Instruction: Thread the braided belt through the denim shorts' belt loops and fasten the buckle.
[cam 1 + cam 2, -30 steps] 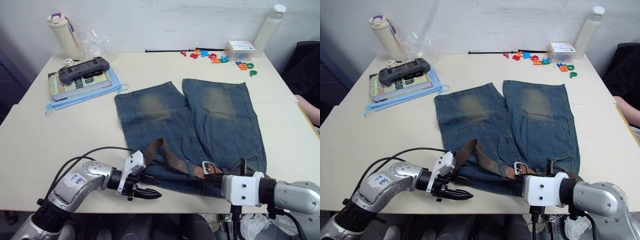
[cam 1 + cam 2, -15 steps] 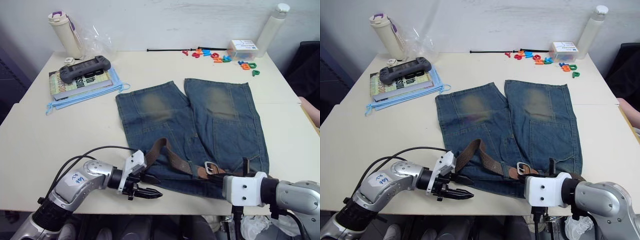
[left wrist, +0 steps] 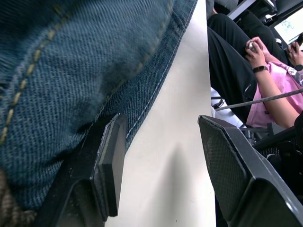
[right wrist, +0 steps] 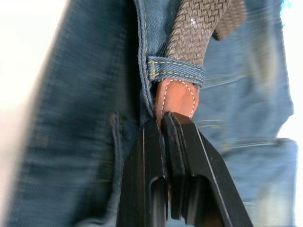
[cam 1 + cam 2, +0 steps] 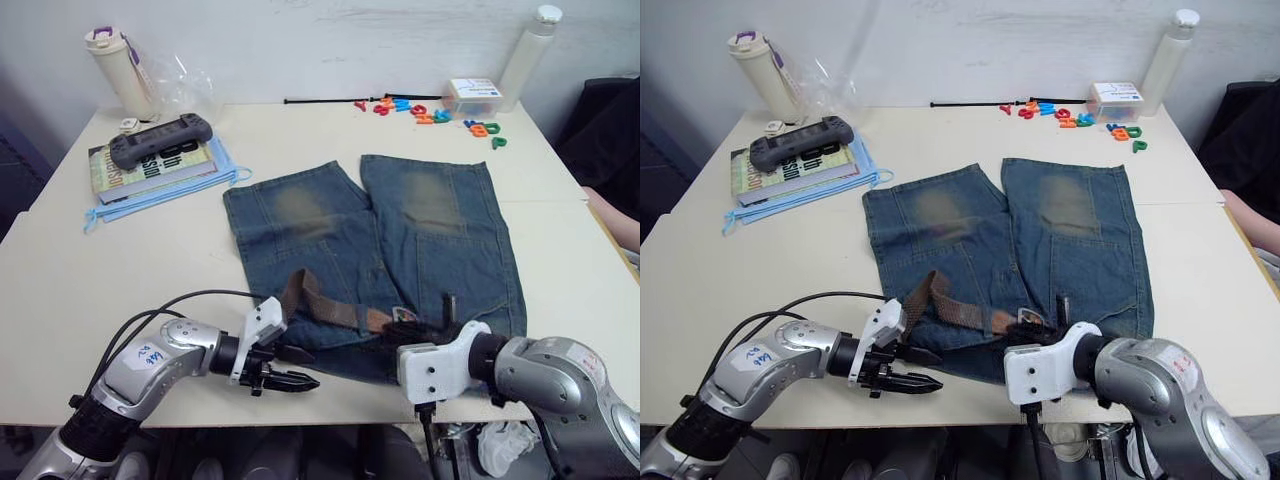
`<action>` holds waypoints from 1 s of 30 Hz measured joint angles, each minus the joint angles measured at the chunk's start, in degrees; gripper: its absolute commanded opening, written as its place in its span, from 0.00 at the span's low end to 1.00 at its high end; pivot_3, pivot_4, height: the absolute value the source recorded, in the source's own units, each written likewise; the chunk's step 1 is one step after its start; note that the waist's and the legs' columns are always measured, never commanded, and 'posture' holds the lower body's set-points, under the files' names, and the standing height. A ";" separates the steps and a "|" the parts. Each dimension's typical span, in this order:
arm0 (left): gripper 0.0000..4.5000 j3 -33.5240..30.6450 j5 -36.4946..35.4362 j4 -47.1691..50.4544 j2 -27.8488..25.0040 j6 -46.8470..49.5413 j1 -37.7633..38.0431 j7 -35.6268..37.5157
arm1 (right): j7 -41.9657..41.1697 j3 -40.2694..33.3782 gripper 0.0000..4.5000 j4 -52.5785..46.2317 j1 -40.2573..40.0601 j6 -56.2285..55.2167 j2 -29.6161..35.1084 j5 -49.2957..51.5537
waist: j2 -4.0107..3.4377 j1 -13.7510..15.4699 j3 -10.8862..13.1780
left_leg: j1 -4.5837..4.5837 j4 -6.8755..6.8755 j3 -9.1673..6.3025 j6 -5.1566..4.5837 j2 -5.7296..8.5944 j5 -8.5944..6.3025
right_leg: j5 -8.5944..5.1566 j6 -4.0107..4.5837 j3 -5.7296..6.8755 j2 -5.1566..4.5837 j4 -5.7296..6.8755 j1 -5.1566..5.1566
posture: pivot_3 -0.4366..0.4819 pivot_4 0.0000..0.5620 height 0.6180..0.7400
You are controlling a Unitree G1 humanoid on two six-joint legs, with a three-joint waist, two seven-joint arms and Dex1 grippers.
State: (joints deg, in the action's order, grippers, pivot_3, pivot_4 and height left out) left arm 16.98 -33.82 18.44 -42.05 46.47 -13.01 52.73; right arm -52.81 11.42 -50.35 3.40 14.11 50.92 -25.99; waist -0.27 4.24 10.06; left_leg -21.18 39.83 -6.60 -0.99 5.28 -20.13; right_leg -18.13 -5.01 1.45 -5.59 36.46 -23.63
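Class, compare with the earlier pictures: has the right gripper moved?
Yes. The right gripper, pinching the belt, moved toward the robot's left along the shorts.

Soft, even light from above fills the head views; the table (image 5: 90, 270) reads bright cream with no hard glare, and the wall behind is evenly lit. Shadows are faint: a soft dark patch lies under the left gripper (image 5: 290, 380) at the table's near edge, and a thin one rims the shorts (image 5: 400, 240). Both head views are sharp at centre, with slight bowing of the table edges toward the corners. In the left wrist view, the denim close to the lens is soft and the fingers (image 3: 111, 165) are sharp. In the right wrist view, the belt (image 4: 199, 28) is fairly crisp, while the surrounding denim smears and the pale margins blow out to white.
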 measured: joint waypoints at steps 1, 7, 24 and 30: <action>0.62 0.06 0.00 -0.14 0.02 0.12 -0.17 0.00 | 0.11 -0.18 0.00 0.09 2.09 -1.73 0.25 -0.60 | -0.01 0.00 0.01 | 0.00 -0.03 0.01 0.00 0.00 0.03 | 0.02 -0.02 0.00 0.00 0.00 0.00 | 0.48 0.27 0.34; 0.62 0.30 -0.01 -0.36 0.44 0.23 -0.43 0.01 | 0.35 -0.31 0.00 0.82 4.67 -8.09 0.22 -3.02 | 0.07 0.18 0.06 | 0.00 -0.16 -0.12 0.12 0.01 0.14 | 0.31 -0.52 0.06 0.02 0.00 -0.03 | 0.48 0.27 0.34; 0.62 -0.09 0.00 -0.66 0.93 0.32 0.04 -0.02 | -0.48 -4.45 0.08 1.31 -2.68 -2.15 -3.68 0.08 | 0.08 0.21 0.07 | -0.02 -0.16 -0.14 0.07 0.01 0.21 | 0.26 -0.32 0.05 0.01 0.00 -0.03 | 0.48 0.27 0.34; 0.62 -0.08 0.00 -0.76 1.00 0.32 0.02 -0.02 | -0.38 -5.06 0.42 1.26 -2.40 -0.46 -4.62 0.24 | 0.08 0.23 0.07 | -0.02 -0.16 -0.14 0.07 0.02 0.21 | 0.26 -0.32 0.05 0.01 0.00 -0.03 | 0.48 0.27 0.34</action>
State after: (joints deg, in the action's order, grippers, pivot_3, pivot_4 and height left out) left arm 16.90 -33.81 17.68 -41.05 46.78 -12.98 52.72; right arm -53.19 6.36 -49.09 1.00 13.65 46.30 -25.75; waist -0.20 4.46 10.12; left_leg -21.20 39.67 -6.73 -0.92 5.29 -19.93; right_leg -17.87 -5.32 1.50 -5.59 36.46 -23.66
